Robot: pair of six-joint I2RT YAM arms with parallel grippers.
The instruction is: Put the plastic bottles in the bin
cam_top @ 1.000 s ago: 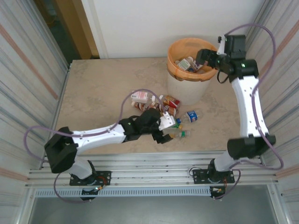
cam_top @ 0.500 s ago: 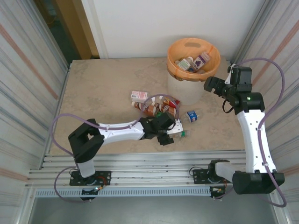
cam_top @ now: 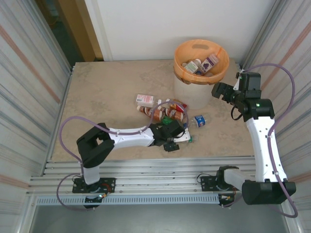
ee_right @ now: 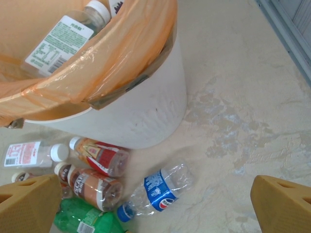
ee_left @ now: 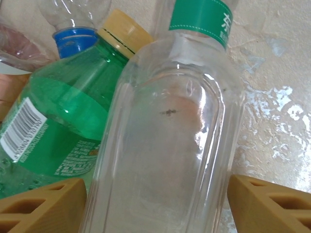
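Observation:
My left gripper (cam_top: pixel 178 141) is low at the front of the bottle pile. In the left wrist view its fingers (ee_left: pixel 43 206) are closing around a clear bottle (ee_left: pixel 170 121) with a green label that lies on the table. A green bottle (ee_left: pixel 58 126) with a yellow cap lies against it. My right gripper (cam_top: pixel 218 91) hangs open and holds nothing, just right of the bin (cam_top: pixel 197 94). The orange-lined bin (ee_right: pixel 131 111) holds several bottles (ee_right: pixel 63 36). A blue-labelled bottle (ee_right: pixel 158 189) lies below the right gripper (ee_right: pixel 155 206).
More bottles lie left of the bin's foot: a red-labelled one (ee_right: pixel 99 155), a brown one (ee_right: pixel 90 184) and a white-labelled one (cam_top: pixel 146 100). Corrugated metal walls (cam_top: pixel 29 73) flank the table. Bare tabletop (cam_top: pixel 107 87) stretches to the left and back.
The left gripper came down into the pile and began closing its fingers around the clear bottle. The right arm came away from above the bin and dropped to its right side.

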